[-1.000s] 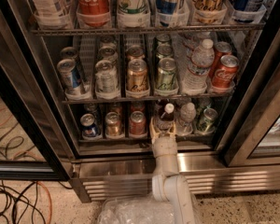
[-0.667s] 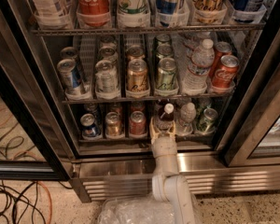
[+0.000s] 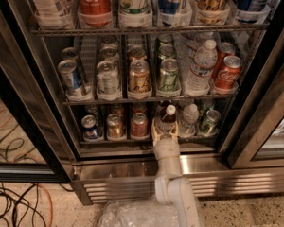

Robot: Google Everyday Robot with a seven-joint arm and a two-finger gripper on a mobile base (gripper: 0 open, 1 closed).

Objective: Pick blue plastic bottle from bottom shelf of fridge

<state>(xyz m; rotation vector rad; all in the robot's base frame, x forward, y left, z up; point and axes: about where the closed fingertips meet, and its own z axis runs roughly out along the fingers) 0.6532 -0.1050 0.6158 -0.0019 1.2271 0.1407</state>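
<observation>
The blue plastic bottle (image 3: 167,120), with white cap and dark body, stands upright on the bottom shelf (image 3: 123,142) of the fridge (image 3: 132,181), in the fourth lane from the left. My gripper (image 3: 165,129) reaches in from below at the shelf front. Its pale fingers (image 3: 155,128) sit on either side of the bottle's lower body and press against it. My white arm (image 3: 169,174) rises in front of the steel base and hides the bottle's foot.
Cans (image 3: 114,126) fill the lanes left of the bottle. A clear water bottle (image 3: 189,117) and a green can (image 3: 209,121) stand right of it. The middle rack (image 3: 146,98) is close above. Black door frames (image 3: 28,126) flank the opening. Cables (image 3: 14,202) lie on the floor at left.
</observation>
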